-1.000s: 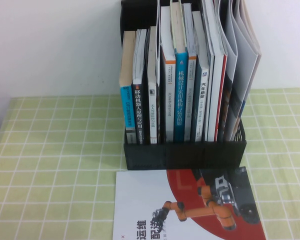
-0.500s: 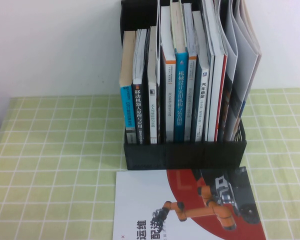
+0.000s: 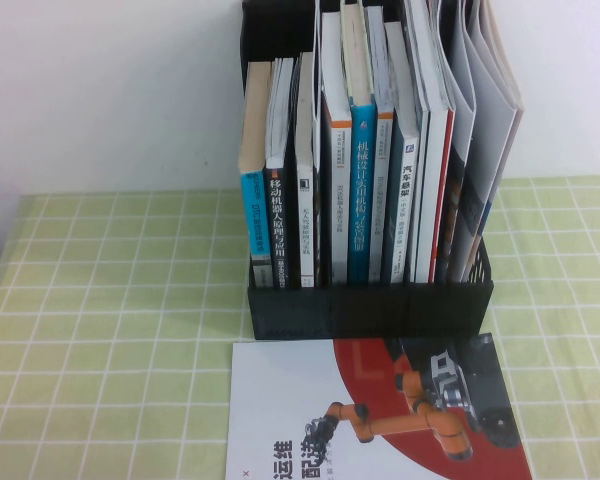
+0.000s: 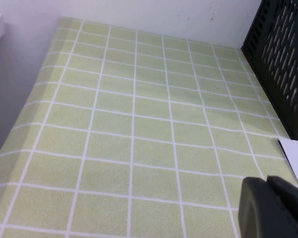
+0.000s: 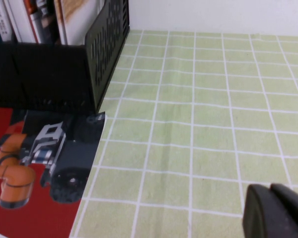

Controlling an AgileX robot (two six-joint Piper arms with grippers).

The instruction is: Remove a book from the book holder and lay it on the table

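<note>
While lying flat on table [image 3: 100, 300] before holder [image 3: 370, 310], book [image 3: 380, 415] released; right gripper [image 5: 278, 210] clenched empty beside it, left gripper [image 4: 273, 208] unclear.

The book [image 3: 380, 415] ran off the high view's lower edge, its title characters cut short. The book holder [image 3: 370, 308] lost its top past the upper edge. Only a dark corner of the left end effector [image 4: 273, 208] and right end effector [image 5: 275, 210] showed, each cropped.
</note>
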